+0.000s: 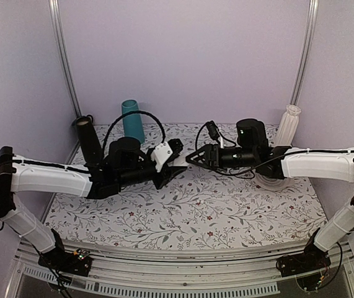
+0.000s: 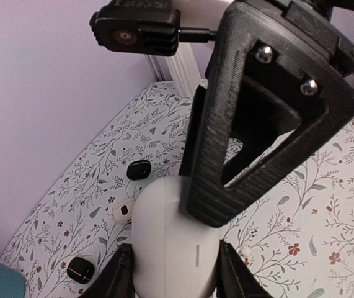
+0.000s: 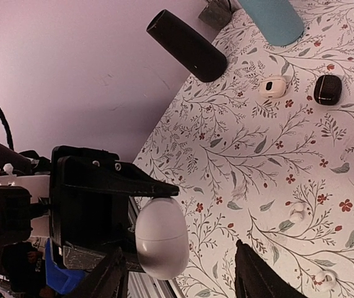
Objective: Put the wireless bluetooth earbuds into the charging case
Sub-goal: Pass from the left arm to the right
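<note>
At the far left a black cylinder [image 1: 88, 140] stood at the back of the flowered table [image 1: 226, 214], with a teal cup [image 1: 132, 120] just to its right. My left arm reached in toward the middle, raised off the table. My left gripper [image 2: 175, 261] was clamped on the case [image 2: 164, 214], one finger [image 2: 118, 273] pressed to each flank. The lid looked shut, so far as my wrist views showed. On the table under the case, in my left wrist view, lay a black lump [image 2: 139, 169], a white round piece [image 2: 123, 210] with a dark centre, and a second lump [image 2: 79, 269]. My right gripper [image 3: 180, 248] met the case from the other side with its jaws apart. The case sat between my spread fingers [image 3: 254, 276], close to one and with a plain gap to the other. One finger overlapped the case's end in my left wrist view, but I could not tell whether it touched. The earbuds [image 3: 297, 212] lay loose on the table, apart from each other and well apart from the case. At the far right a white ribbed piece [image 1: 288, 124] stood at the back, behind my right arm.
</note>
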Controlling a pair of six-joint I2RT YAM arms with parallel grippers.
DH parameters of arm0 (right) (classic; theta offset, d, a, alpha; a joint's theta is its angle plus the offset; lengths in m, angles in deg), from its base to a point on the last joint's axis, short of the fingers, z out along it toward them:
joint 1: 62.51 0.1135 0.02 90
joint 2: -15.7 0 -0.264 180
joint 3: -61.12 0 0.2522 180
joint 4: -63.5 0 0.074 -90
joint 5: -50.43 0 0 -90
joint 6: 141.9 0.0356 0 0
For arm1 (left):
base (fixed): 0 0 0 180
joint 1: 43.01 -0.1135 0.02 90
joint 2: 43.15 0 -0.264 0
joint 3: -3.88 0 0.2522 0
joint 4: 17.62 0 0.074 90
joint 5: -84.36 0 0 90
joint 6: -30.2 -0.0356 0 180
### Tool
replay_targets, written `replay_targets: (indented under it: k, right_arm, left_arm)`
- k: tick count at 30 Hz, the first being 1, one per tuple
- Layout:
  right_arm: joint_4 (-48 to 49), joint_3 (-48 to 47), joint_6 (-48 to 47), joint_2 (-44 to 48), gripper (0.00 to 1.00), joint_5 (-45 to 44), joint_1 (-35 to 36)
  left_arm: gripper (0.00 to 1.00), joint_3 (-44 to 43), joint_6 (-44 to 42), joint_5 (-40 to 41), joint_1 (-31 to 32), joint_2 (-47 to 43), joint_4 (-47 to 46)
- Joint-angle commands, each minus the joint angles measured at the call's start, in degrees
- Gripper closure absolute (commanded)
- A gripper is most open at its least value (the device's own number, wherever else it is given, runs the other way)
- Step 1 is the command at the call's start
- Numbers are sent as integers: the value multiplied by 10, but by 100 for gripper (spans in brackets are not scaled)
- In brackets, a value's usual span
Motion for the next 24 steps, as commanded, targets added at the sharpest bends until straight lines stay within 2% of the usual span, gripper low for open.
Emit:
replay_targets:
  k: [1,14,16,18,20,22,24]
  right_arm:
    - [28,-18,14,-10,44,6,5]
    - [36,-26,20,-13,73,15,14]
    - [36,-25,20,-12,79,17,14]
    - [36,-25,20,-9,90,19,14]
    - [35,-25,17,-6,95,20,14]
    - [32,-25,15,-3,96,20,15]
    - [27,-25,6,2,97,18,14]
  left_arm:
    - [75,1,-3,3,10,-12,-18]
    - [74,-14,8,-8,10,3,-23]
    - [75,-17,10,-9,10,6,-25]
    - [75,-19,12,-10,10,9,-25]
    - [74,-20,14,-11,10,11,-25]
    - [70,-22,17,-17,10,11,-22]
    - [54,-24,19,-22,10,11,-15]
